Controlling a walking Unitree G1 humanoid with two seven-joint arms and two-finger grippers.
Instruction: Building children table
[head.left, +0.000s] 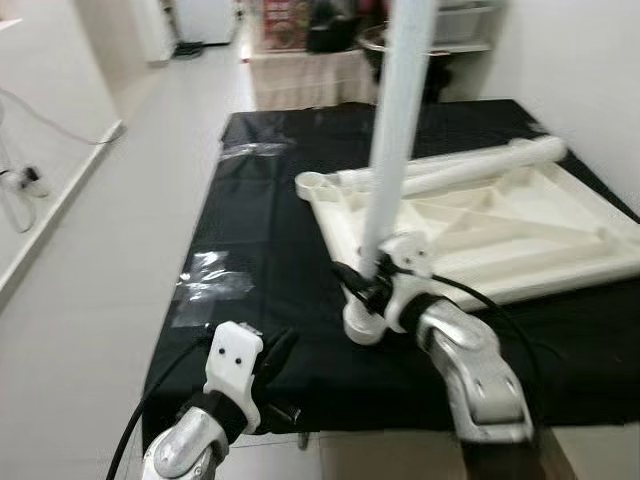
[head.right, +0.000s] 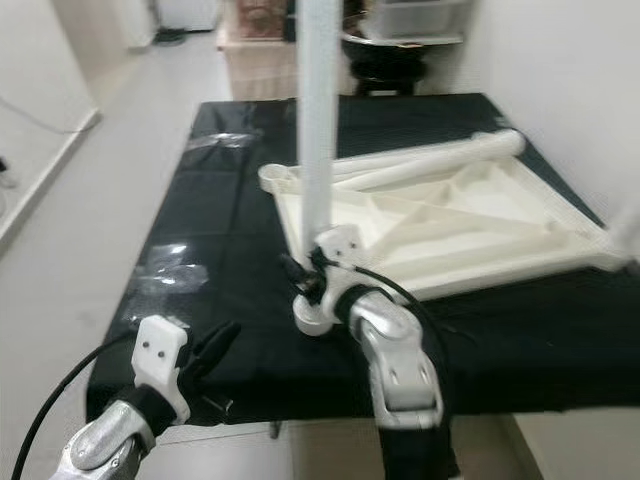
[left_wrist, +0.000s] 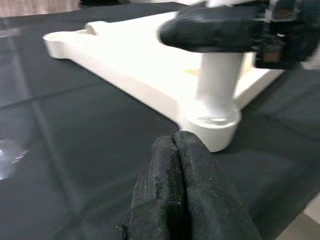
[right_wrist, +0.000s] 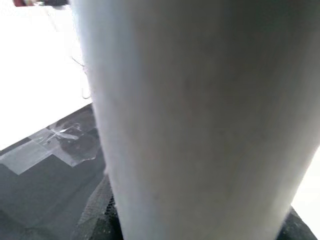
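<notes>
A white children's tabletop (head.left: 500, 225) lies upside down on a black cloth (head.left: 270, 270). One white table leg (head.left: 395, 130) stands upright in the near corner socket (head.left: 364, 325), and my right gripper (head.left: 368, 285) is shut on it low down. In the right wrist view the leg (right_wrist: 200, 120) is very close. Another white leg (head.left: 480, 165) lies across the far side of the tabletop. My left gripper (head.left: 272, 358) is shut and empty, near the cloth's front edge, left of the socket (left_wrist: 212, 127); its fingers (left_wrist: 175, 195) are pressed together.
Clear plastic wrap (head.left: 205, 275) lies on the cloth to the left, with more (head.left: 255, 150) at the far left corner. Pale floor (head.left: 110, 250) runs along the left. A wall (head.left: 570, 70) stands on the right. Furniture and bins (head.left: 320, 40) sit beyond.
</notes>
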